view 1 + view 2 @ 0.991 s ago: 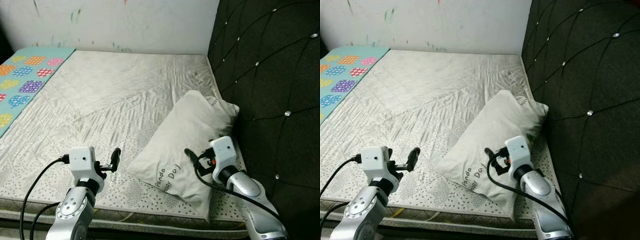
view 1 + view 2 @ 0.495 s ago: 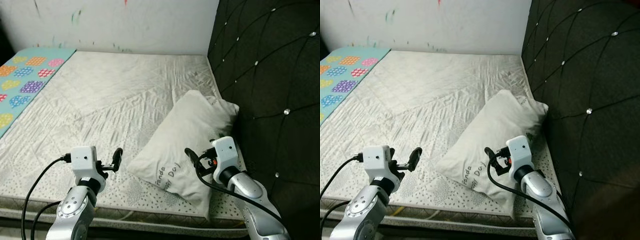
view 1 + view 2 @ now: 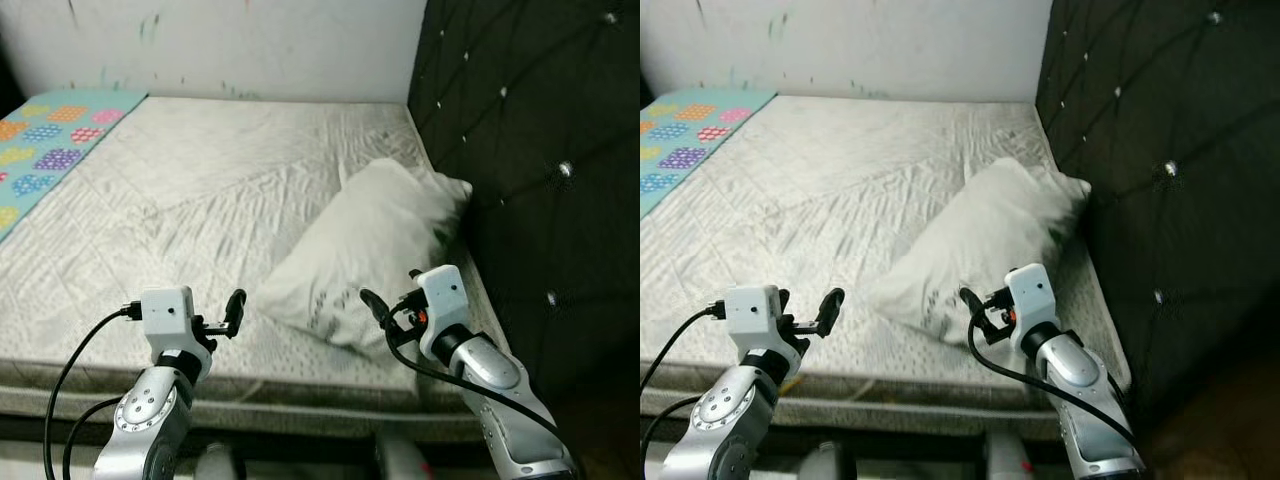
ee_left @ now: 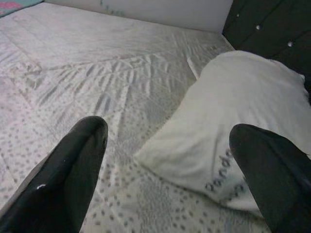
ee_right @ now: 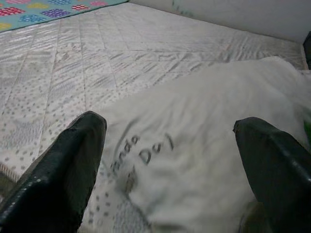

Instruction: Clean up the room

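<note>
A white pillow (image 3: 375, 240) with dark lettering lies on the mattress (image 3: 200, 190), its far end against the black headboard (image 3: 540, 120). My right gripper (image 3: 375, 308) hovers open just in front of the pillow's near edge, with nothing held. The right wrist view has the pillow (image 5: 194, 141) close between the two fingers. Left of the pillow's near corner, my left gripper (image 3: 234, 310) is open over the mattress's front part. In the left wrist view the pillow (image 4: 233, 111) lies ahead, toward one finger.
A turquoise mat (image 3: 50, 140) with coloured hearts covers the far left of the bed. The white wall (image 3: 250, 45) runs behind. The bed's front edge (image 3: 250, 385) is just below my arms. The mattress left of the pillow is bare.
The whole view has shifted, so the camera moved back and more of the bed's front edge shows. My right gripper is now before the pillow's near edge instead of over it.
</note>
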{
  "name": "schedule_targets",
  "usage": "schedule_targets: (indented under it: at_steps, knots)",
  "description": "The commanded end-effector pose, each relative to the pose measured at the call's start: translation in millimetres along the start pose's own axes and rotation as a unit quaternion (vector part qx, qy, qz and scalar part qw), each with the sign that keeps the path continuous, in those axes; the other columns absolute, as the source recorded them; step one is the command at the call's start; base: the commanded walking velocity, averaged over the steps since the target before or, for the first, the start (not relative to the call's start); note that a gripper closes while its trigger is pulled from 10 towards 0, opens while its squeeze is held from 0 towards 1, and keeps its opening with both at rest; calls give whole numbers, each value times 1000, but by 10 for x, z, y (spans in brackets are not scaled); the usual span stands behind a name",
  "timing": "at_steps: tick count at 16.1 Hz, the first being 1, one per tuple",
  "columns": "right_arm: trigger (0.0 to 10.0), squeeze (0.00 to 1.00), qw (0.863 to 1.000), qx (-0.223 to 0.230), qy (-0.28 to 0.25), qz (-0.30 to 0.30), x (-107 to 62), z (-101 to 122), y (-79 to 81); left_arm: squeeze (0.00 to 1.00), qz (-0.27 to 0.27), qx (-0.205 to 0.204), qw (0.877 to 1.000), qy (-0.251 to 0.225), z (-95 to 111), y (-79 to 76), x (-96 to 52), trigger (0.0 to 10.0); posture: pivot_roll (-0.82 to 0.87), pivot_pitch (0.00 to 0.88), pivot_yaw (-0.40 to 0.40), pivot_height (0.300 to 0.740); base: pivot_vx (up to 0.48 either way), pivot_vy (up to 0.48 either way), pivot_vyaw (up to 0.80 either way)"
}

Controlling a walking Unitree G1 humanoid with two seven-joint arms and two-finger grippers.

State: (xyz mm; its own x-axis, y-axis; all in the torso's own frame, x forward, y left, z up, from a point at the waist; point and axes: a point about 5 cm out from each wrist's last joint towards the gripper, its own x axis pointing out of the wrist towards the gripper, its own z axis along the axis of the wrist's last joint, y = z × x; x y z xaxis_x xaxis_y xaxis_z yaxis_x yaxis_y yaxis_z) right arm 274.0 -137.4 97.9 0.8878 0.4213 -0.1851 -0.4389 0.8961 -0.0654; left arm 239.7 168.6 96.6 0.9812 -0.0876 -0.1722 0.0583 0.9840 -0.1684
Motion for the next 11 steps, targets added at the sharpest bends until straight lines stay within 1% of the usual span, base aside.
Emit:
schedule_targets:
  at_steps: [1,4,6,9,11]
  knots:
    - [10000,0,1000,-6,-5,1,16,35,-17,0,-2,3,1000,-8,36,-3,17,10000,-134,0,7,623,0,0,0]
    - [10000,0,1000,-10,-10,7,39,55,-19,0,3,0,1000,-13,47,-1,26,10000,-133,0,1,623,0,0,0]
    - [10000,0,1000,-11,-11,10,43,60,-11,0,3,0,1000,-13,47,-3,30,10000,-134,0,0,613,0,0,0]
    - [10000,0,1000,-13,-16,16,51,75,-1,0,3,-1,1000,-14,47,-6,37,10000,-136,0,-2,580,0,0,0]
    - [10000,0,1000,-9,-18,13,55,78,-7,0,1,-3,1000,-17,54,-9,36,10000,-136,0,-3,580,0,0,0]
